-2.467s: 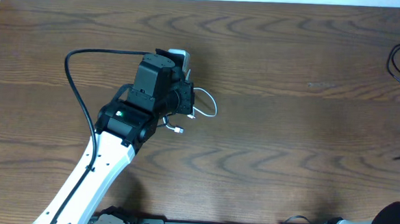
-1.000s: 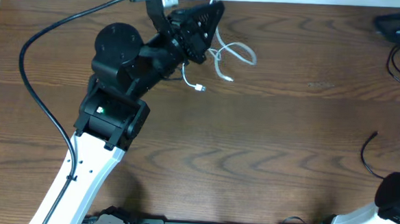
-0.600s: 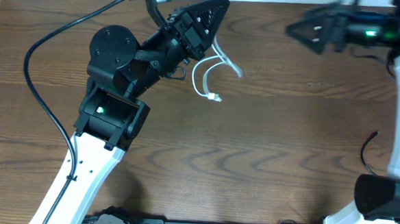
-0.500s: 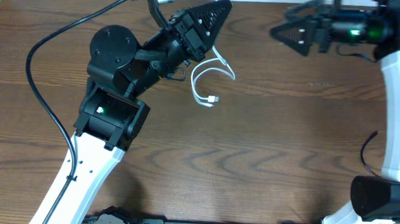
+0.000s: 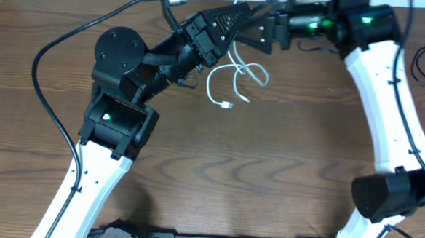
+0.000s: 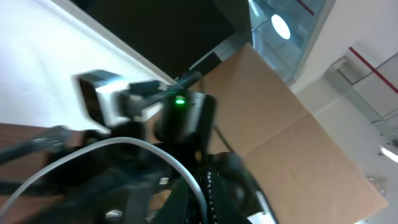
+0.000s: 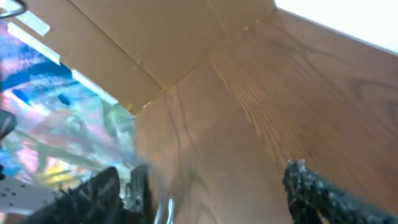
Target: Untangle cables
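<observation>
My left gripper (image 5: 235, 11) is raised at the back of the table and shut on the white cable (image 5: 216, 77). The cable's loops and plug ends dangle below it over the wood. In the left wrist view the white cable (image 6: 151, 148) arcs down between the closed fingers. My right gripper (image 5: 250, 33) points left, right beside the left fingertips, with its jaws apart. In the right wrist view a blurred white strand (image 7: 165, 211) hangs just inside the left finger (image 7: 93, 194). A thin black loop (image 5: 191, 78) shows under the left wrist; I cannot tell whether it is the black cable.
Dark cables (image 5: 423, 68) lie at the table's right edge. A thick black cable (image 5: 52, 45) curves from the left arm across the left side. Cardboard walls (image 7: 155, 43) stand around the wooden table (image 5: 283, 159).
The right arm has swung in from the right to meet the left gripper, its jaws narrowing a little. The hanging white cable has swayed; the left arm holds its raised pose.
</observation>
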`<state>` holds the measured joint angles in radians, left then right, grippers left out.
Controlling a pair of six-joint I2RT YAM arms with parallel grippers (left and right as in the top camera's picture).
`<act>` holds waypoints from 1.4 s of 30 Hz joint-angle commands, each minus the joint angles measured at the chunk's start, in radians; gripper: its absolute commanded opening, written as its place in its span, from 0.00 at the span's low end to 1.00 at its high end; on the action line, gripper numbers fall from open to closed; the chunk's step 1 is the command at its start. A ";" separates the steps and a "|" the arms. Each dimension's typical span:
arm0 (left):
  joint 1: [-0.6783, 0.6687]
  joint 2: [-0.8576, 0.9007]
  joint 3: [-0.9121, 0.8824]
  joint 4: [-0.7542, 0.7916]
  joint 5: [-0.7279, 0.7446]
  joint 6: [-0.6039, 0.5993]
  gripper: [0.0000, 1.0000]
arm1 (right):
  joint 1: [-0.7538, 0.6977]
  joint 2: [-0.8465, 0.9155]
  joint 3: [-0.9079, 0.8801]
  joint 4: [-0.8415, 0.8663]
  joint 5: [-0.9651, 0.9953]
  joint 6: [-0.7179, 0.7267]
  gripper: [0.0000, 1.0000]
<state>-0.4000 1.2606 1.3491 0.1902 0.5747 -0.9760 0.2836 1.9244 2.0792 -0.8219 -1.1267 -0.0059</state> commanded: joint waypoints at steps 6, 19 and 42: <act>0.002 0.000 0.019 0.029 0.013 -0.022 0.07 | 0.041 0.051 0.001 0.127 0.127 0.214 0.14; 0.007 0.005 0.015 -0.112 -0.017 0.033 0.60 | -0.153 0.050 0.001 0.062 0.475 0.309 0.01; 0.005 0.121 0.014 -0.430 -0.105 0.145 0.92 | -0.564 0.142 0.001 0.212 1.186 0.418 0.09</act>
<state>-0.3962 1.3682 1.3491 -0.2348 0.4454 -0.8558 -0.2615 1.9976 2.0785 -0.6224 -0.0700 0.4175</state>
